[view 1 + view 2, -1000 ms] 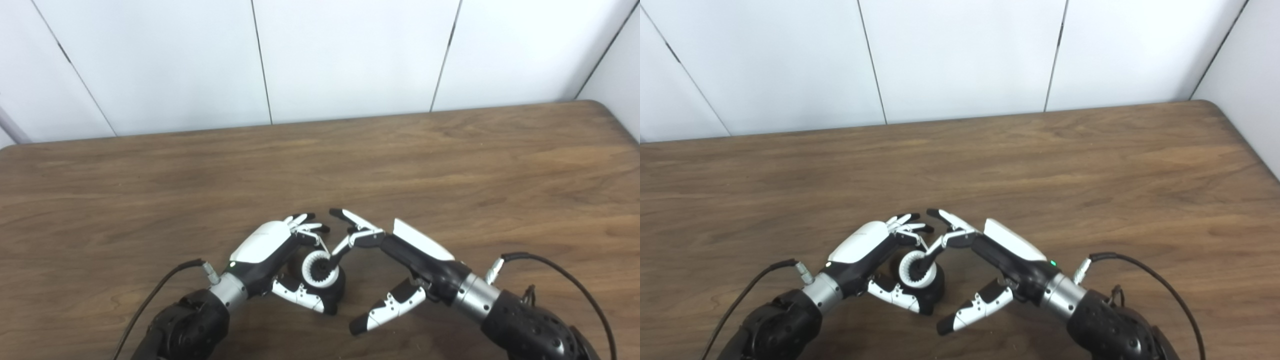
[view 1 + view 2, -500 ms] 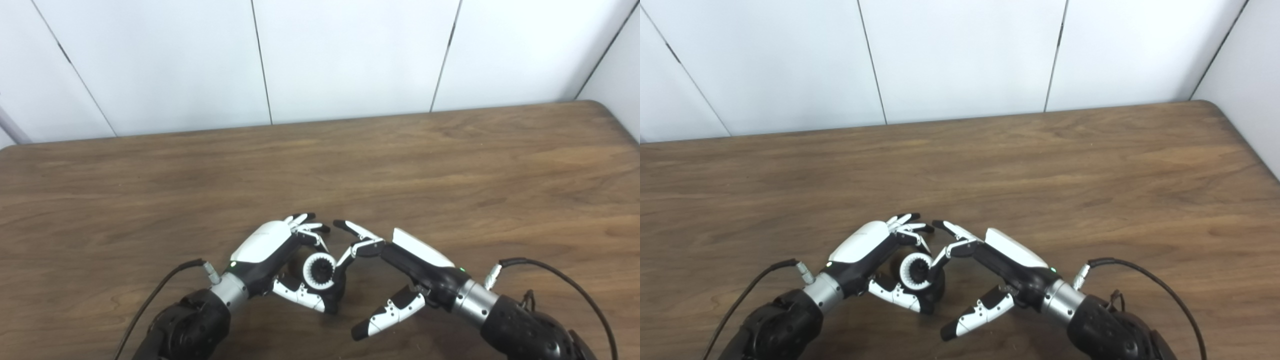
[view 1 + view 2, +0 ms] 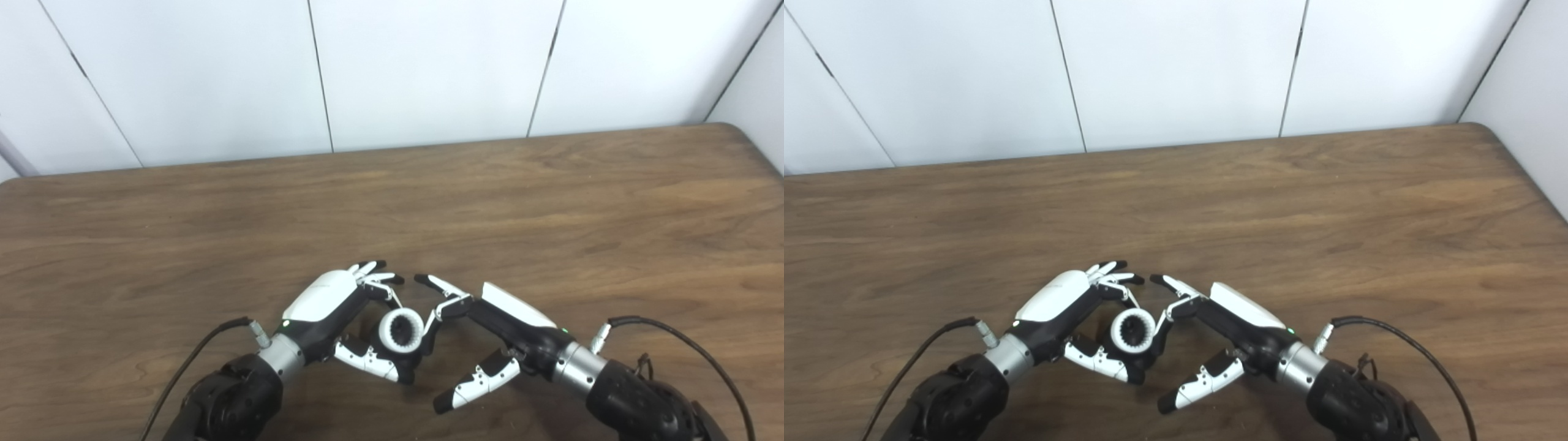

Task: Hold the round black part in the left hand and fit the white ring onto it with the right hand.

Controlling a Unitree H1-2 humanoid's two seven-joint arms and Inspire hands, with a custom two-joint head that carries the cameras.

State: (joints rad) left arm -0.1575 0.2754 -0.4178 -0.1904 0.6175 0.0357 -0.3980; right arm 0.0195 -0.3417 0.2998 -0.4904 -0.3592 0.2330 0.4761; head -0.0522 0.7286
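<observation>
My left hand (image 3: 331, 303) is shut on the round black part (image 3: 411, 360), fingers over its far side and thumb under its near side, low over the table. The white ring (image 3: 386, 334) sits on the part's face, its toothed dark centre turned up toward the cameras. My right hand (image 3: 505, 318) reaches in from the right. One bent finger (image 3: 436, 315) touches the ring's right edge, the other fingers stretch past it, and the thumb (image 3: 478, 381) hangs apart below. It grips nothing.
The brown wooden table (image 3: 551, 202) stretches away to a white panelled wall. Black cables (image 3: 674, 331) loop from both wrists near the front edge. The table's rounded right corner (image 3: 1488, 131) lies at the back right.
My right hand has drawn back to the right and lower; its finger has left the ring's centre and now rests at the ring's right edge. The ring and part have shifted slightly right.
</observation>
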